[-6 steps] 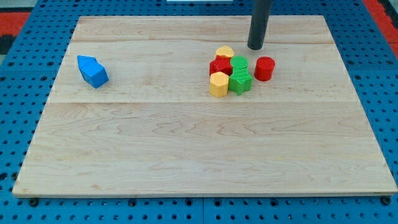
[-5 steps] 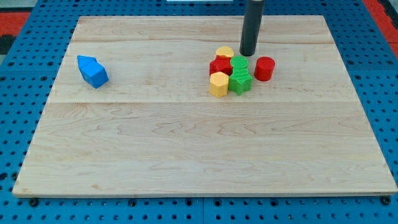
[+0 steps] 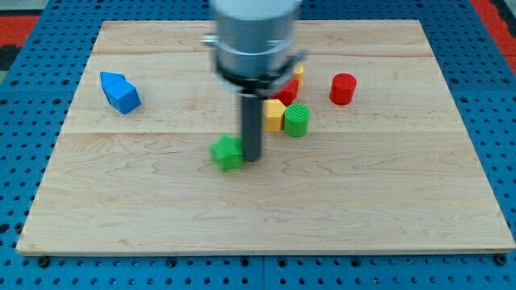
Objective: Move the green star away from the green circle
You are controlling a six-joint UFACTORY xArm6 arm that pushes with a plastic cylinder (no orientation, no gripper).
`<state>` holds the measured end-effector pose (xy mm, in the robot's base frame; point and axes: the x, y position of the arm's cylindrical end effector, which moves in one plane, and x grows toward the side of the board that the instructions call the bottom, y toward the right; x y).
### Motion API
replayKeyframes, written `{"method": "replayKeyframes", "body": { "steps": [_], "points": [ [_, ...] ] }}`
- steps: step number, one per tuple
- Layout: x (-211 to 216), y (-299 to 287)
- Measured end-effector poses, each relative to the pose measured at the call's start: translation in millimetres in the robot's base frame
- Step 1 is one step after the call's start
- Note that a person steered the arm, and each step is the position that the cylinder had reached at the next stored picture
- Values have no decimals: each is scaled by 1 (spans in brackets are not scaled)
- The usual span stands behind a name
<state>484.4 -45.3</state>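
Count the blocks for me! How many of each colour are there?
Green: 2, the green star beside my tip and the green circle
Red: 2
Yellow: 2
Blue: 2
Total: 8

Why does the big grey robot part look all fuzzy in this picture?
In the camera view the grey arm body is smeared by motion blur; the green star beside my tip looks soft too, while the blue blocks and red cylinder stay sharp.
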Motion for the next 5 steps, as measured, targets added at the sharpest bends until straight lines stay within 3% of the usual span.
{"method": "replayKeyframes", "body": {
  "steps": [1, 2, 3, 4, 5],
  "points": [
    [-14, -55],
    [22, -160],
    [22, -170],
    [-23, -213],
    [-21, -234]
  ]
}}
